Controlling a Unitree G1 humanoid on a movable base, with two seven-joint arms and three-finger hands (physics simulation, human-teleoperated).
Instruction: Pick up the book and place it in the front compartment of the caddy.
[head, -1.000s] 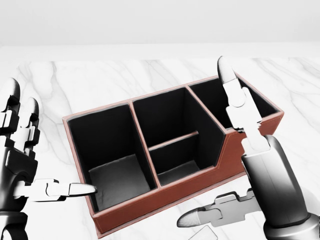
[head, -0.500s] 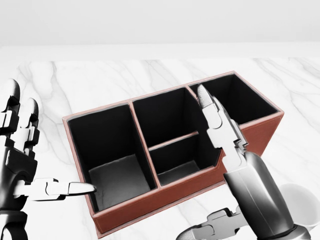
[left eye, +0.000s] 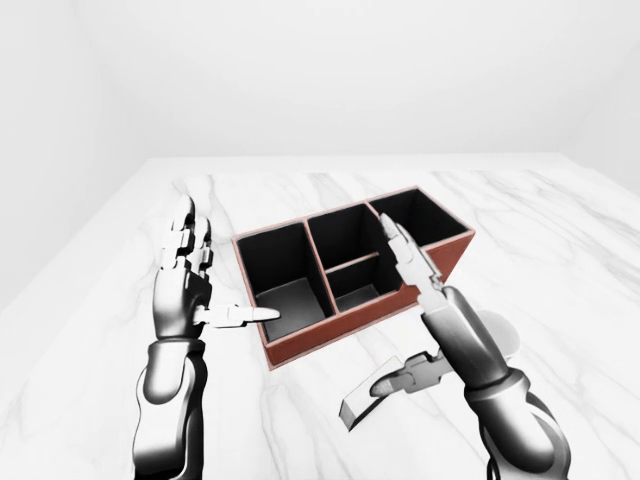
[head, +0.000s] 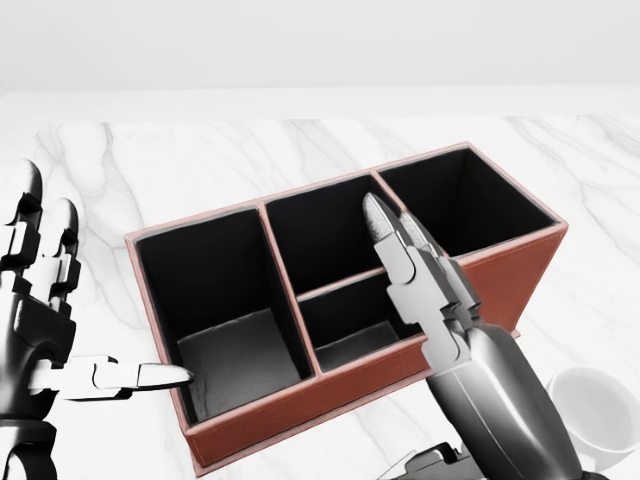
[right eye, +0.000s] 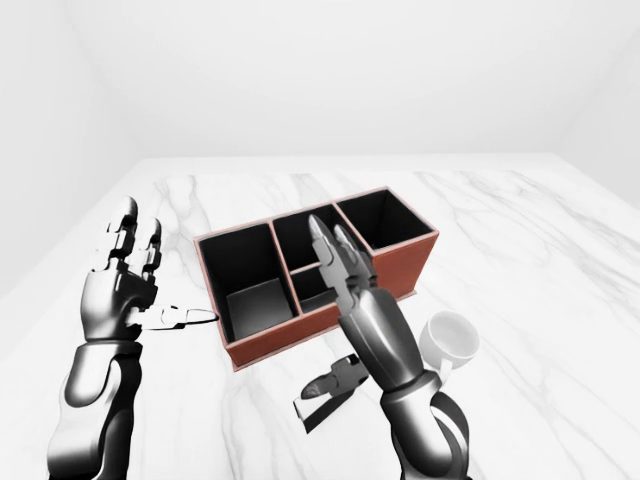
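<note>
The right hand (head: 420, 275) has swung from two o'clock of the caddy (head: 500, 265) toward its centre over the last second, so its extended fingers now hang over the small middle compartments; the left hand (head: 40, 320) has not shifted. Both hands have fingers spread apart and grip nothing, the left thumb pointing at the caddy's nine o'clock wall. The book shows in no view, unless the pale slab under the right thumb in the eye views is part of it, which I cannot tell. A white mug (right eye: 448, 340) sits at four o'clock of the caddy. With every compartment bare, the pickup appears not yet done; this sweep seems a repositioning.
</note>
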